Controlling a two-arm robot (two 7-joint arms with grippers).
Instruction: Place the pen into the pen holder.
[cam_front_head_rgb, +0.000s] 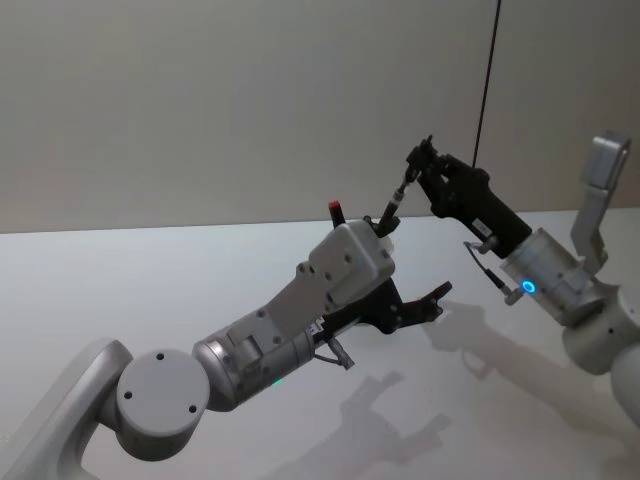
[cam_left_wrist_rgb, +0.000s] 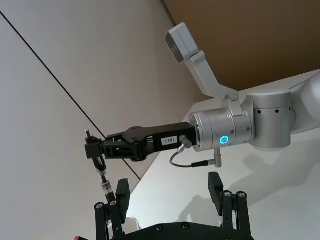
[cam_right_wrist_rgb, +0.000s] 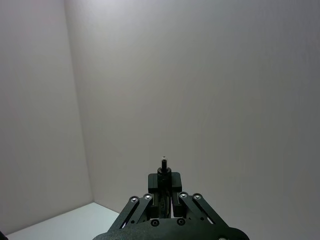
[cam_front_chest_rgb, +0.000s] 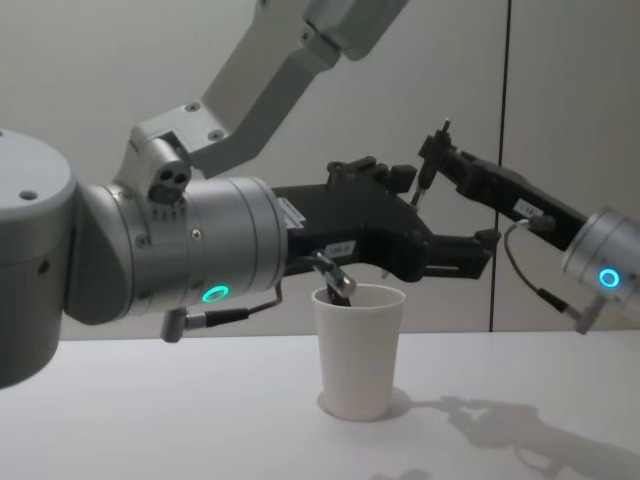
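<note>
Right gripper (cam_front_head_rgb: 418, 160), fingers clamped on the slim black pen (cam_front_head_rgb: 393, 205), should move sideways over the tapered white paper cup (cam_front_chest_rgb: 358, 350); left gripper (cam_front_chest_rgb: 470, 250), fingers spread, hovers alongside.

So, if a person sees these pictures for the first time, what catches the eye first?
Probably the right gripper, raised in the air and shut on the pen, which hangs slanted above the table. Next, the white pen holder standing upright on the table, with the open left gripper just above its rim.

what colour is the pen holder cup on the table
Plain white, with no print; the pen holder shows best in the chest view.
</note>
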